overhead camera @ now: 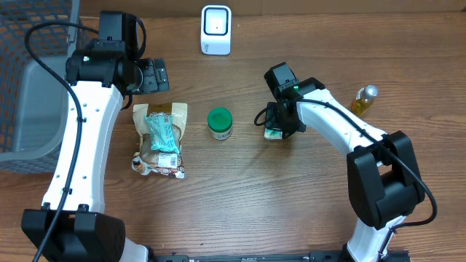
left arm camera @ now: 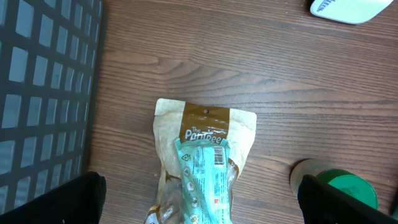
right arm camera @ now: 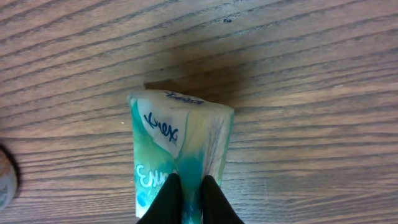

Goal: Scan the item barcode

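Tissue pack (right arm camera: 180, 140), frame centre: soft, light, crushable, I judge; my right gripper (right arm camera: 186, 190) pinches its lower end, a fair hold. Left gripper (overhead camera: 151, 75) gapes wide, empty.

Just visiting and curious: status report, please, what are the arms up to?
Left gripper open, near snack bag. Right gripper shut on tissue pack, not yet at scanner. Nothing between pack and scanner.
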